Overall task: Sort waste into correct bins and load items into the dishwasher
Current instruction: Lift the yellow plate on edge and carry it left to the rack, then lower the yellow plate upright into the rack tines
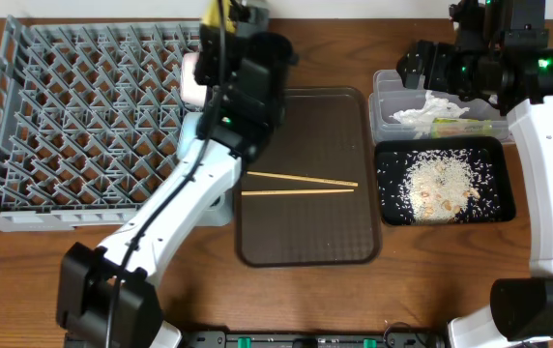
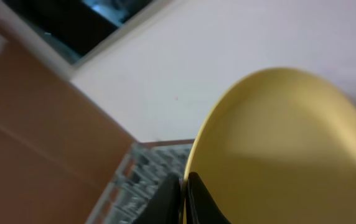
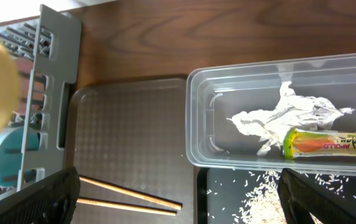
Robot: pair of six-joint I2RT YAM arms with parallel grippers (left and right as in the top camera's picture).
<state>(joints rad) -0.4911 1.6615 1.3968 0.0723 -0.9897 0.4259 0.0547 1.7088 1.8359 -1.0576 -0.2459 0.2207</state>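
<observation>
My left gripper (image 2: pixel 184 190) is shut on the rim of the yellow-green plate (image 2: pixel 284 149) and holds it on edge above the right side of the grey dish rack (image 1: pixel 64 106). From overhead the plate (image 1: pixel 217 14) shows only as a thin yellow edge. My right gripper (image 3: pixel 184 199) is open and empty above the left end of the clear tub. The chopsticks (image 1: pixel 301 184) lie on the brown tray (image 1: pixel 305 232). The clear tub (image 1: pixel 385 97) holds the tissue (image 3: pixel 277 118) and the wrapper (image 3: pixel 330 142). Rice (image 1: pixel 436 179) lies in the black tray (image 1: pixel 504 198).
A light-blue bowl (image 3: pixel 4 155) sits at the rack's right edge, partly under my left arm. A whitish dish (image 1: pixel 189 82) sits in the rack beside it. The left arm crosses the brown tray's left rim.
</observation>
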